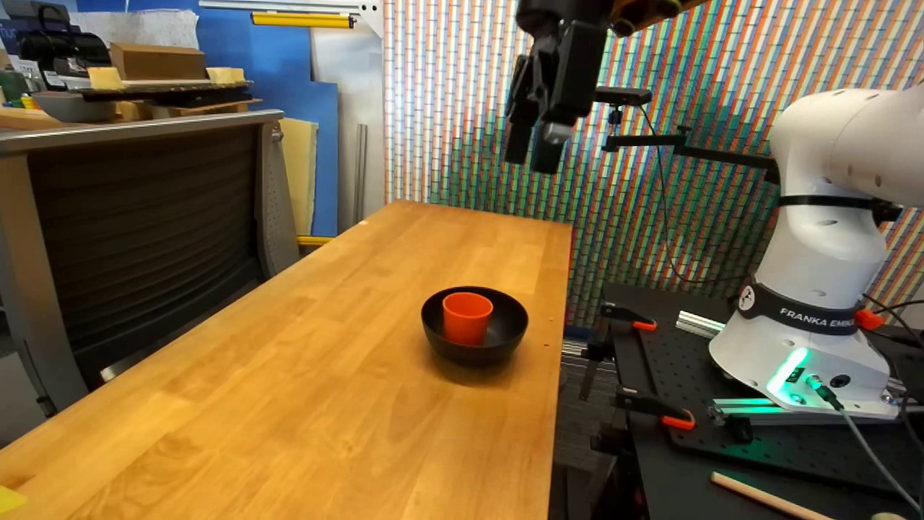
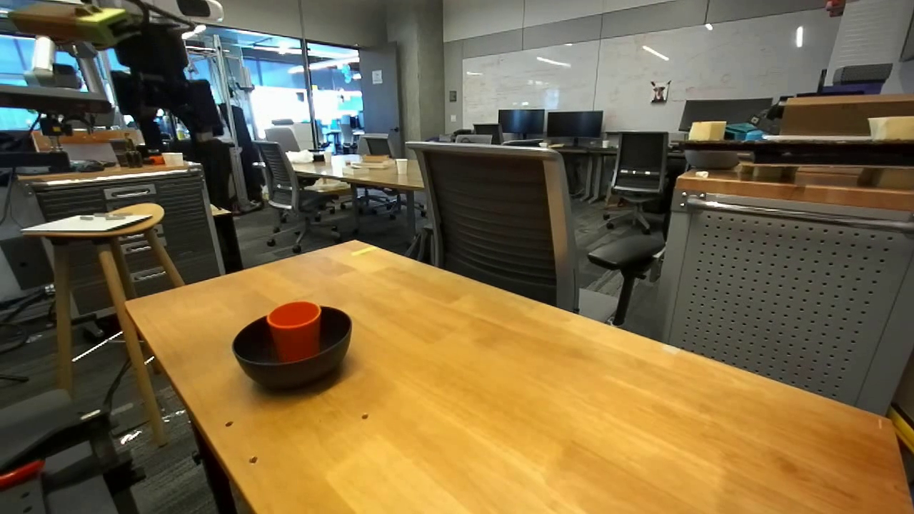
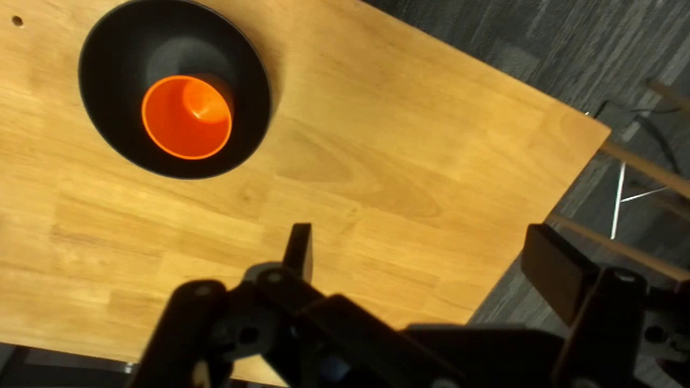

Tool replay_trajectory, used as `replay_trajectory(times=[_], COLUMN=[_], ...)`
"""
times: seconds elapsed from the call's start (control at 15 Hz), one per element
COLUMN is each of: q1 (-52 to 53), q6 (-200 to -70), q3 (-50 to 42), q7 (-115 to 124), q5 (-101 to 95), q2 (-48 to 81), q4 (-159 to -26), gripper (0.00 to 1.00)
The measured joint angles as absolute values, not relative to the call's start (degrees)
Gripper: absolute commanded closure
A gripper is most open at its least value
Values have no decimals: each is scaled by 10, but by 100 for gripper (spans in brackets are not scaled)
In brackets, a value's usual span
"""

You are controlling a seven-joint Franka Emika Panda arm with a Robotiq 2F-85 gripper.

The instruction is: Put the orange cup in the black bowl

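Note:
The orange cup (image 1: 468,323) stands inside the black bowl (image 1: 511,328), roughly upright with its mouth up. Both show in an exterior view, with the cup (image 2: 295,335) rising above the rim of the bowl (image 2: 285,376). In the wrist view the cup (image 3: 186,126) is empty and sits off the middle of the bowl (image 3: 116,81). My gripper (image 1: 532,150) is high above the table, well above the bowl and apart from it. In the wrist view the gripper (image 3: 423,245) has its fingers wide apart with nothing between them.
The wooden table (image 1: 346,390) bears the bowl near one long edge. A chair (image 1: 151,238) stands against the opposite edge. The robot base (image 1: 801,361) is mounted on a black bench with clamps. A wooden stool (image 2: 114,250) stands off the table's end.

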State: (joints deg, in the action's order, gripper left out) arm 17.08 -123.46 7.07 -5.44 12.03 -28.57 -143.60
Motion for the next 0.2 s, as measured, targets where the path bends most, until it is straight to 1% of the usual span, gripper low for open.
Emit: replay_trajectory(times=[0.2], q1=[176], q6=[-1215], q3=[65], q7=[-72], q5=[126], q2=[-304], q4=[-1433], gripper=[0])
